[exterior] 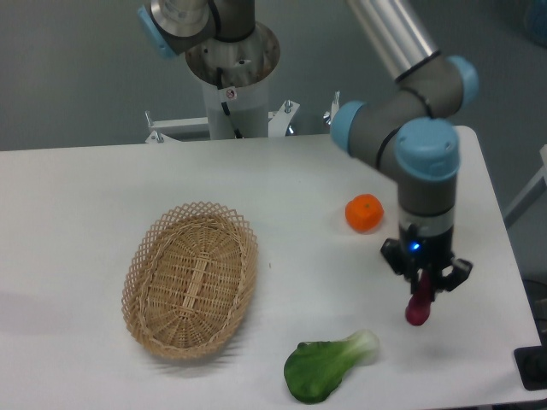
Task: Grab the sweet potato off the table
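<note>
White table (pixel 77 196): wicker basket (pixel 191 279), orange (pixel 364 213), bok choy (pixel 329 366).

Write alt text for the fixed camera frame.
The gripper points down, shut on a magenta sweet potato at the white table's right side. An orange fruit sits beside it, a wicker basket left, a green leafy vegetable in front.

Smooth matt white table (pixel 102 184), rough woven wicker basket (pixel 190 278), glossy, probably plastic sweet potato (pixel 418 309)
</note>
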Robot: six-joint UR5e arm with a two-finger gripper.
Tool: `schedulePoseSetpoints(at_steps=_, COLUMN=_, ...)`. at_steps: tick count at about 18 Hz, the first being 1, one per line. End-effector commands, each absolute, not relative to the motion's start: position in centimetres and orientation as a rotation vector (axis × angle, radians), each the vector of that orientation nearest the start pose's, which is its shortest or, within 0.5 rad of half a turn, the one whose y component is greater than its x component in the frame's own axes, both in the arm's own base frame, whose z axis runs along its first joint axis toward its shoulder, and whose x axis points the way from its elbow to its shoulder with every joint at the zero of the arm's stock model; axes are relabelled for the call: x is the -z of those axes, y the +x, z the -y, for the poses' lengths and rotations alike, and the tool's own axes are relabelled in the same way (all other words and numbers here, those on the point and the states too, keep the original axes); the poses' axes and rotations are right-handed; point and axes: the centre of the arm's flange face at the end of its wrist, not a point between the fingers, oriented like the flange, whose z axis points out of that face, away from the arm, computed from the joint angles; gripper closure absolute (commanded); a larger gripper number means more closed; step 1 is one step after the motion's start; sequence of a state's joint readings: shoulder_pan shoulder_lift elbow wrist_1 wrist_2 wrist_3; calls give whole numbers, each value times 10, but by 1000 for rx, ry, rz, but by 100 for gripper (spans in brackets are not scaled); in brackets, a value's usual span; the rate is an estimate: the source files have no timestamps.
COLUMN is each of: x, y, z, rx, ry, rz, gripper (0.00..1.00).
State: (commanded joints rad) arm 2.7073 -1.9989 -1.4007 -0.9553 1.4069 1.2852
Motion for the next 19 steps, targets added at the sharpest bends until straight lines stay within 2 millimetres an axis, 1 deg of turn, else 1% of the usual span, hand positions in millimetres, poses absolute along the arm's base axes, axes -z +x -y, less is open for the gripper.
schedulePoseSetpoints(at_steps=1, x=-403, y=-564, z=-412, rx=-393, ry=-2825, rz=-274, gripper=71)
schedulePoseSetpoints(at_steps=5, x=-426, y=-582, z=-373, rx=-364, ry=-2815, rz=-387, gripper=71)
schedulePoseSetpoints(at_steps=6, x=-430, y=-583, z=-366, rx=-365, ry=-2808, rz=-414, gripper=71)
schedulePoseSetpoints(at_steps=8, x=-431, y=-588, z=-356, rx=-366, ry=-2810, rz=-448, gripper=71)
schedulePoseSetpoints(at_steps=19, x=-436, y=-586, z=-353, rx=-376, ry=-2808, rz=-451, gripper=70)
